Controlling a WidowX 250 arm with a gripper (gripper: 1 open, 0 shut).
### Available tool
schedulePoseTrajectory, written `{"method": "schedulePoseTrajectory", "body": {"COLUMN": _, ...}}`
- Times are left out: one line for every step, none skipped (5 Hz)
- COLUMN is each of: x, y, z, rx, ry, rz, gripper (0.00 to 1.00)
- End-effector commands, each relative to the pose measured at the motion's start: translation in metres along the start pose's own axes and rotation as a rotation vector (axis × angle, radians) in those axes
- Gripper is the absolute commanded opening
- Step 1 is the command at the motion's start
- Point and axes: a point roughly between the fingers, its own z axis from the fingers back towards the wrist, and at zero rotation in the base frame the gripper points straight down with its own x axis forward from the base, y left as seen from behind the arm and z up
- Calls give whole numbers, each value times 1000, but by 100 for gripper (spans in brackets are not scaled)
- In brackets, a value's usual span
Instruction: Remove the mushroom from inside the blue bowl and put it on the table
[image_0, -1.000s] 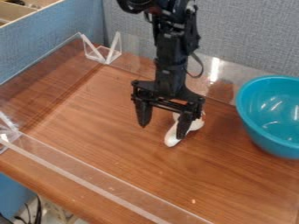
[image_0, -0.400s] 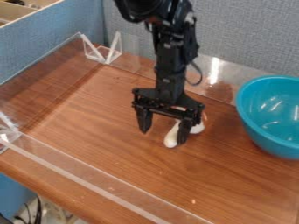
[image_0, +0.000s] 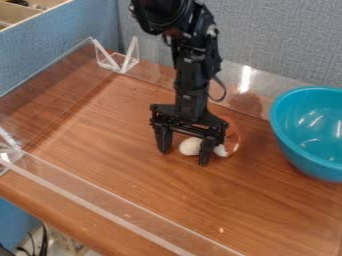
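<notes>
The mushroom lies on its side on the table, its cream stem pointing left and its reddish-orange cap to the right. My gripper hangs straight down over it, open, with its black right finger standing in front of the mushroom, between the visible stem and cap, without closing on it. The blue bowl sits at the right edge of the view, well apart from the gripper, and nothing shows inside it.
Low clear acrylic walls run along the front and left of the wooden top, with a clear bracket at the back left corner. A blue partition stands behind the table.
The gripper has lowered and shifted slightly, still open. The mushroom, which lay behind the right finger with its stem pointing to the front left, now lies with only its stem between the fingers and its cap beyond the right one.
</notes>
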Motion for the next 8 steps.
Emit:
{"method": "schedulePoseTrajectory", "body": {"x": 16, "y": 2, "z": 13, "rx": -6, "ry": -56, "rz": -28, "gripper": 100}}
{"method": "schedulePoseTrajectory", "body": {"x": 25, "y": -2, "z": 22, "rx": -6, "ry": -60, "rz": -17, "gripper": 100}}
{"method": "schedulePoseTrajectory", "body": {"x": 33, "y": -6, "z": 31, "rx": -4, "ry": -62, "rz": -7, "gripper": 100}}
{"method": "schedulePoseTrajectory", "body": {"x": 25, "y": -11, "z": 28, "rx": -6, "ry": -63, "rz": -17, "gripper": 100}}
{"method": "schedulePoseTrajectory", "body": {"x": 17, "y": -16, "z": 24, "rx": -7, "ry": -64, "rz": -27, "gripper": 100}}
{"method": "schedulePoseTrajectory", "body": {"x": 18, "y": -15, "z": 30, "rx": -8, "ry": -66, "rz": -69, "gripper": 100}}
{"method": "schedulePoseTrajectory", "body": {"x": 31, "y": -19, "z": 31, "rx": -15, "ry": -81, "rz": -23, "gripper": 100}}
{"method": "schedulePoseTrajectory", "body": {"x": 44, "y": -19, "z": 31, "rx": -18, "ry": -89, "rz": 39, "gripper": 100}}
